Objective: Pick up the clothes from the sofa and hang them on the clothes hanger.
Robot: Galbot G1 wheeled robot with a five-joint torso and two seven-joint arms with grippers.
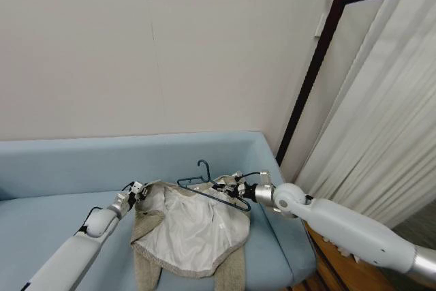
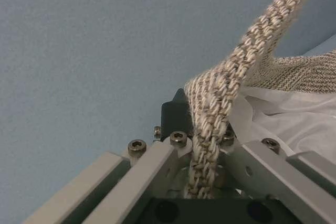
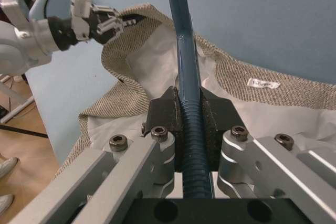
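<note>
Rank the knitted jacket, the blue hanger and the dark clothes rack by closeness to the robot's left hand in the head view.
1. Knitted jacket: gripped by the left hand.
2. Blue hanger: across the jacket, in the right hand.
3. Dark clothes rack: beyond the sofa's right end.

left end effector (image 1: 144, 192) holds jacket (image 1: 194, 231), right end effector (image 1: 225, 187) hanger (image 1: 193, 182)

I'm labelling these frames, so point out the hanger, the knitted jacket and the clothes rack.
hanger (image 3: 185, 45): right wrist view, on its blue bar.
knitted jacket (image 1: 187, 230): head view, on its white lining.
clothes rack (image 1: 313, 73): head view, on its dark slanted pole.
</note>
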